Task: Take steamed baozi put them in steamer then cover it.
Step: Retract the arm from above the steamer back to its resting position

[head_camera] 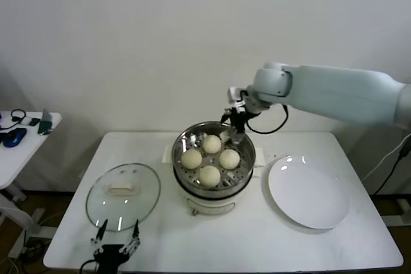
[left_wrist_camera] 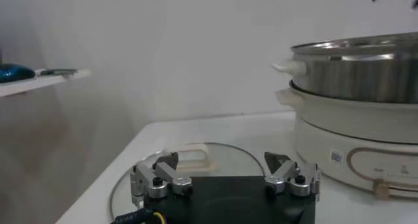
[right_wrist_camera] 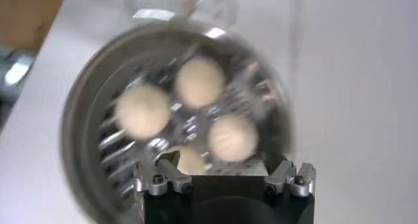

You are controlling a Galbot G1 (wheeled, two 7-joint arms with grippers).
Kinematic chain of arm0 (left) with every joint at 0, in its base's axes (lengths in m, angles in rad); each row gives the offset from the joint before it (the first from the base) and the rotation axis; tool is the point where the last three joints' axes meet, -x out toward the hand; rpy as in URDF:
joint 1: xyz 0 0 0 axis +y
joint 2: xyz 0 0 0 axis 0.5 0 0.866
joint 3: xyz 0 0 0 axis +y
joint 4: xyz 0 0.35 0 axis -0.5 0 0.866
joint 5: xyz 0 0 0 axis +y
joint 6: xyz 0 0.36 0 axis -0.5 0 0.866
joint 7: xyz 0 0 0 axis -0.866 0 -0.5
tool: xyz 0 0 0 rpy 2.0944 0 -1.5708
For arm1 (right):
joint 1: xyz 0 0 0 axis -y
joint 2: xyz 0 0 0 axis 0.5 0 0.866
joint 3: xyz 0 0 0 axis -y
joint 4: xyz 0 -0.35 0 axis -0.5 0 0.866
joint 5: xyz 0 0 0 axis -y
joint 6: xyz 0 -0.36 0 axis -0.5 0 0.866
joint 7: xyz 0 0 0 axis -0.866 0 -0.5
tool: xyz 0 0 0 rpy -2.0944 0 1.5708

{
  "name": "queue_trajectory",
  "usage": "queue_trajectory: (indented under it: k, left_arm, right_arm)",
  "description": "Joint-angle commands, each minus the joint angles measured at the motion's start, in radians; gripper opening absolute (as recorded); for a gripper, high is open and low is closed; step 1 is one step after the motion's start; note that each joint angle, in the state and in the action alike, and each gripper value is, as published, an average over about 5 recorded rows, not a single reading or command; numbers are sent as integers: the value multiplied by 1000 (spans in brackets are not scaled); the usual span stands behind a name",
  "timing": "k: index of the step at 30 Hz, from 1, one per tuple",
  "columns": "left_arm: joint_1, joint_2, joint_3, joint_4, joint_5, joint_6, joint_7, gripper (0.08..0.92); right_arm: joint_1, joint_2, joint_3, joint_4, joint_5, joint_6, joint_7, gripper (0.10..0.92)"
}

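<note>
Four buns [head_camera: 210, 158] sit in the steamer [head_camera: 247, 171] on the table [head_camera: 257, 235] — the right end effector [head_camera: 234, 132] hangs over its far rim, fingers apart, empty. The lid [head_camera: 123, 196] lies beside the steamer; the left end effector [head_camera: 116, 243] waits beside it — spread wide.

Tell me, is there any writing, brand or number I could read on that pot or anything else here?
None can be read.
Small white sticker on the steamer base: print too small to make out.
Baozi, glass cover, white plate, table: no text visible.
</note>
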Motion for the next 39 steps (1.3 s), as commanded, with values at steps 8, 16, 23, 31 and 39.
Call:
queue_trajectory:
  k: [8, 16, 23, 31, 39]
  left_arm:
    - [-37, 59, -4, -38, -53, 29, 8, 823]
    - [-77, 93, -18, -26, -30, 33, 45, 823]
    - [-72, 145, -23, -37, 53, 20, 7, 823]
    - [-84, 187, -66, -40, 350, -17, -94, 823]
    - [-91, 172, -97, -24, 531, -37, -134, 823]
  right_arm:
    - [-1182, -536, 1364, 240, 0, 74, 590, 823]
    - [-1920, -445, 2046, 290, -120, 200, 540, 823]
    - [-2249, -265, 2282, 331, -207, 351, 503, 823]
    - [-2359, -41, 2248, 300, -237, 570, 496, 823]
    - [-2368, 112, 2160, 247, -282, 909, 449, 823]
